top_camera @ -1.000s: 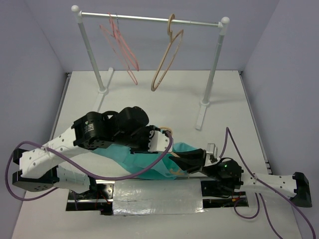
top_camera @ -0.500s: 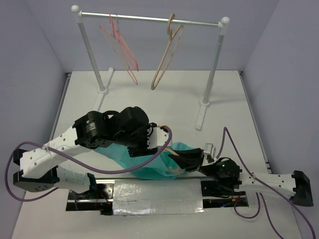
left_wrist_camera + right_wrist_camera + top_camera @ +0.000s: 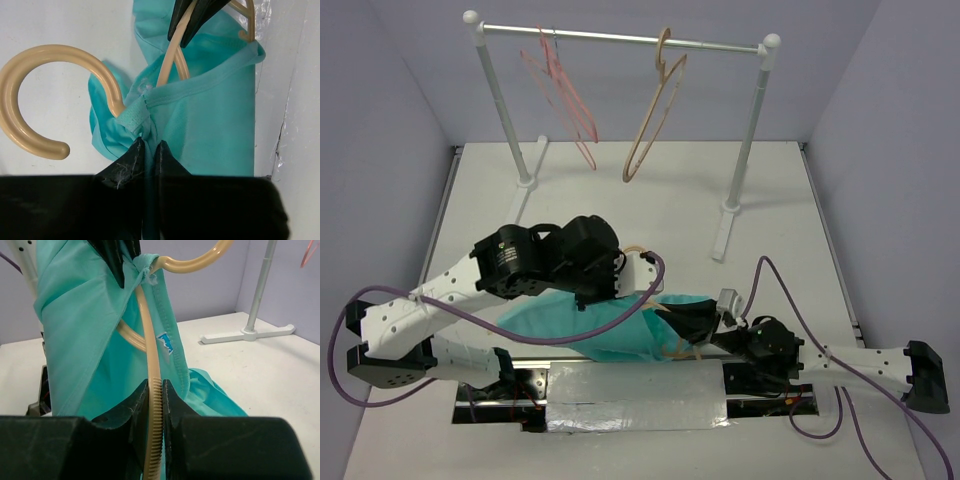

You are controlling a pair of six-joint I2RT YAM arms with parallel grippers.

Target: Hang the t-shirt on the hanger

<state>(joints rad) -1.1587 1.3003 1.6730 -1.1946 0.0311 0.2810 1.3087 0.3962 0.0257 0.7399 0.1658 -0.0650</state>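
Grip split: my right gripper (image 3: 155, 392) clamps the ribbed bar of the hanger (image 3: 150, 340) between its tips to steady it, while my left gripper (image 3: 149, 149) pinches the collar of the t-shirt (image 3: 215, 130) right at its tips, for drawing the neck over the frame.

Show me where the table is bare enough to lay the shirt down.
Bare table lies between the rack feet and the left arm, and right of the right foot up to the wall. Crowded: the near edge, where the left gripper pinches the t-shirt and the right gripper clamps the hanger.
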